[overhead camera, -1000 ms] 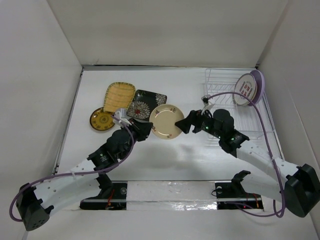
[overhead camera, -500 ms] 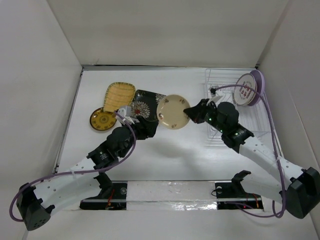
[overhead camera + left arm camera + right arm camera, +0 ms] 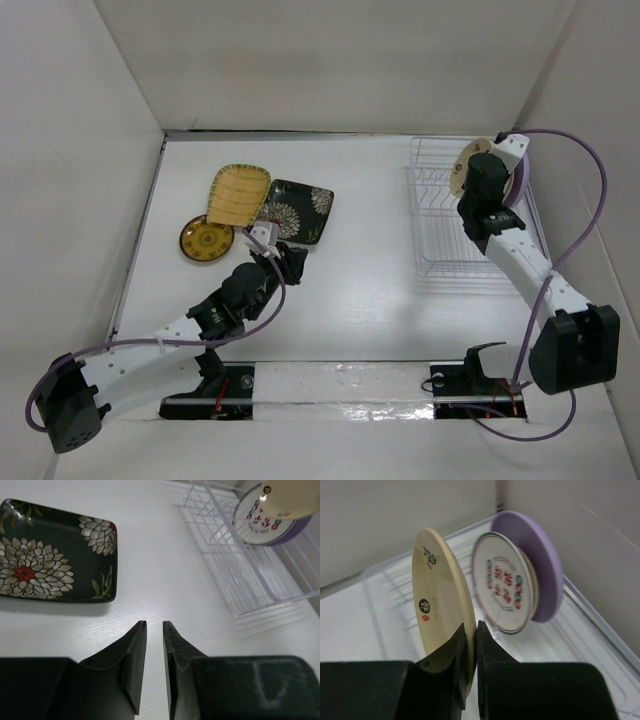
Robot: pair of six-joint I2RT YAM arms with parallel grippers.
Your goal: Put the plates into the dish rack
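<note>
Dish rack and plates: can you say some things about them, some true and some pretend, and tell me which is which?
1. The right gripper pinches a cream plate by its edge. True.
2. The black flowered plate stands in the dish rack. False: it lies flat on the table, outside the rack.
3. A lavender plate stands upright in the rack. True.
4. The left gripper is carrying a plate. False: there is nothing between its jaws, and it hangs over bare table near the black plate.
5. The yellow plate lies on the table, beside the black one. True.
</note>
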